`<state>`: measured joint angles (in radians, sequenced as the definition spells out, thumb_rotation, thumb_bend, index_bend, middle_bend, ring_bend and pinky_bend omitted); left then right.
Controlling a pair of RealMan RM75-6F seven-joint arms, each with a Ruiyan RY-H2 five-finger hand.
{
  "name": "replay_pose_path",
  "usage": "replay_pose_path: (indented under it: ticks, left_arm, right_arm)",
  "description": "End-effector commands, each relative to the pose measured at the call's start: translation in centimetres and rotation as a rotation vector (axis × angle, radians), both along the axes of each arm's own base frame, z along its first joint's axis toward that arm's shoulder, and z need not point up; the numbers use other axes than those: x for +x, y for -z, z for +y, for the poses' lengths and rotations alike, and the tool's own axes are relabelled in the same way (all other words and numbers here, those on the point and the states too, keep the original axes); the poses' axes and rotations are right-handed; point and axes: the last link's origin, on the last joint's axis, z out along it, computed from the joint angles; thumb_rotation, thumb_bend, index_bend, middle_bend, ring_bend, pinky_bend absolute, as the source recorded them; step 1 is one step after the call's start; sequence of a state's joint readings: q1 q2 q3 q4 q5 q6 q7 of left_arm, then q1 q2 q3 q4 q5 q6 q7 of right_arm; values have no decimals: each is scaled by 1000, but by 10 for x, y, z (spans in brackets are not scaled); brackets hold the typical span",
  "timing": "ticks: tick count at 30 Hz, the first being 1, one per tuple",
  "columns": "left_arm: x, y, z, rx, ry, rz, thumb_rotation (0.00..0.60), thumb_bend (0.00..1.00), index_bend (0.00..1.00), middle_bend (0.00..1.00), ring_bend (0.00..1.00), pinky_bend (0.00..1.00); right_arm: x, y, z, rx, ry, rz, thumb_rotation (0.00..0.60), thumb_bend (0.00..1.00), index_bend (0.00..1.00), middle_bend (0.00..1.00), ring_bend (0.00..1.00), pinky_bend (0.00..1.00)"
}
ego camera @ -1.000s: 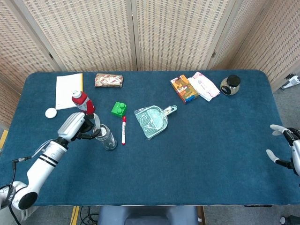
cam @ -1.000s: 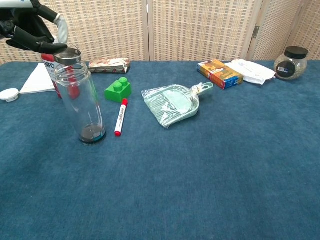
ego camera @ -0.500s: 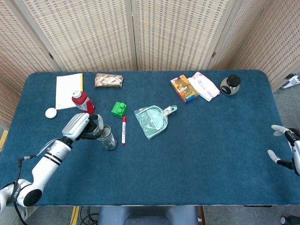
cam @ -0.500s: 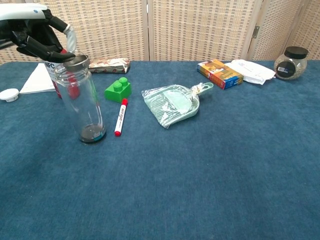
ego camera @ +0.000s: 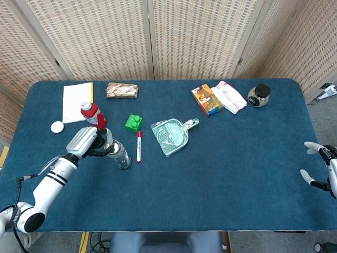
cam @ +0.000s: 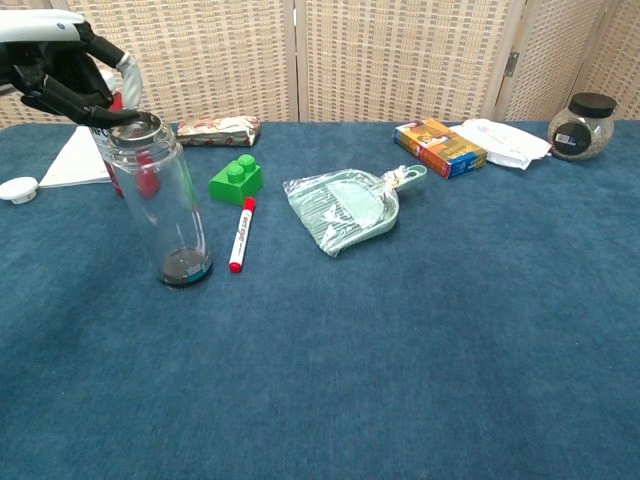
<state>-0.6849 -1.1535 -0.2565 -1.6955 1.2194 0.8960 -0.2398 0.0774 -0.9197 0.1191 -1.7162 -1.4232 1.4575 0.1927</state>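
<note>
Chest view: robot hand [cam: 62, 78] seemingly touches the clear bottle [cam: 160, 205] rim.

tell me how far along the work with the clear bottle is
Done: the clear bottle stands upright and open on the table, and a white cap lies apart. In hand: the left hand touches its rim. Left: it is not lifted, and the right hand is open at the table's edge.

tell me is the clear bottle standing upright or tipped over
Upright: the clear bottle stands on its base on the table, mouth up, with the left hand at its rim.
</note>
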Motion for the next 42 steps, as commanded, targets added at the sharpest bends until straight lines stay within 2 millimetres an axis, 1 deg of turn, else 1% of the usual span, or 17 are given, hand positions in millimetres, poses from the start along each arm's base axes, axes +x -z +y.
replay_pose_path:
  ticks: [1,5,10,19,20,23,25,27,30,31,35,37,38,39,41,42]
  left_arm:
    - [-1,-1,0,2,-2,4,600,549,673,981,989,1000]
    - [-2,-1,0,3,-4,10,600,549,668,981,989,1000]
    - [-4,-1,-1,-10,-9,24,600,550,625,980,987,1000]
    - [-3,-3,0,-27,-12,37,598,550,470,974,983,1000]
    - [-3,-3,0,-29,-12,38,585,549,451,974,983,1000]
    - [-3,-4,0,-32,-13,36,509,549,405,971,982,1000]
    - [-3,-5,0,-33,-12,40,492,549,385,971,981,1000]
    - [-3,-6,0,-36,-12,44,450,549,363,970,981,1000]
    - [-3,-7,1,-39,-13,42,379,549,348,970,981,1000]
    - [-3,-7,1,-37,-12,41,371,549,348,970,981,1000]
    - [-3,-11,1,-22,-15,25,367,549,348,969,981,1000]
    - [-3,-14,2,-4,-19,7,379,549,348,969,981,1000]
    - [-3,-15,2,4,-21,0,402,549,348,968,980,1000]
    - [-3,-16,2,9,-23,-4,445,550,352,965,977,1000]
    - [-5,-18,1,18,-29,-6,498,549,363,952,962,1000]
    - [-7,-19,1,24,-31,-6,512,549,369,945,954,1000]
  right_arm:
    - [0,0,0,0,0,-1,600,210,262,377,241,334]
    - [-1,1,1,2,2,-1,600,209,262,377,242,334]
    - [-2,1,1,3,5,-2,600,210,262,377,242,334]
    - [-3,1,3,4,9,-5,600,209,262,377,242,334]
    - [-3,1,3,5,9,-5,600,209,262,377,242,334]
    - [-3,2,3,6,11,-5,600,209,262,377,242,334]
    - [-3,2,2,6,11,-6,600,209,262,377,242,334]
    - [-3,2,2,7,11,-6,600,209,262,377,242,334]
    - [-3,2,1,8,10,-6,600,210,262,377,242,334]
    - [-4,2,1,9,10,-5,600,210,262,377,242,334]
    - [-4,3,1,10,10,-5,600,209,262,377,242,334]
    - [-4,2,1,10,10,-4,600,209,262,377,242,334]
    - [-4,2,1,9,10,-4,600,209,262,377,242,334]
    - [-3,1,1,7,10,-3,600,209,262,377,242,334]
    - [-3,0,0,3,9,-2,600,209,262,377,242,334]
    - [-3,0,0,1,8,-1,600,209,262,377,242,334]
